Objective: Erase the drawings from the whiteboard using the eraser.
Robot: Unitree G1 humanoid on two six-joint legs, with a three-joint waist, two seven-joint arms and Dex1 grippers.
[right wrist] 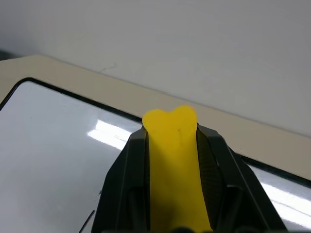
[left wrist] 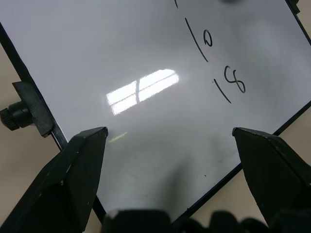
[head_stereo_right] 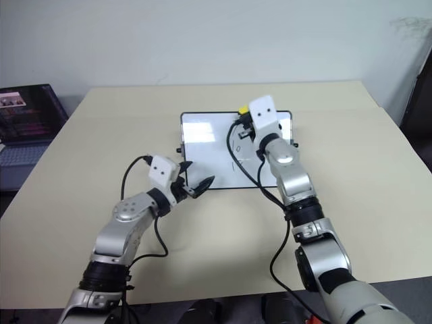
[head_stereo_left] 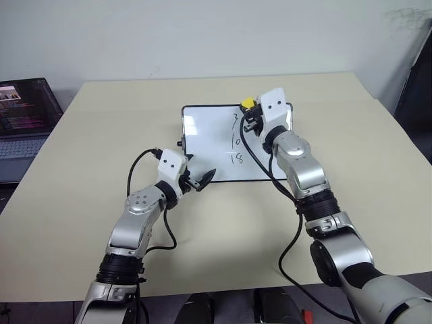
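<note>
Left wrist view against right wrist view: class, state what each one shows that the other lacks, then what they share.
Left wrist view alone: the numerals "10" and "18", a black knob on the whiteboard's short side, and the left gripper open over the board's near edge.

Right wrist view alone: the yellow eraser clamped in the right gripper, the wall behind, and the table's far edge.

Shared: the glossy whiteboard with its black frame, a light's reflection on it, and beige table beside it.
</note>
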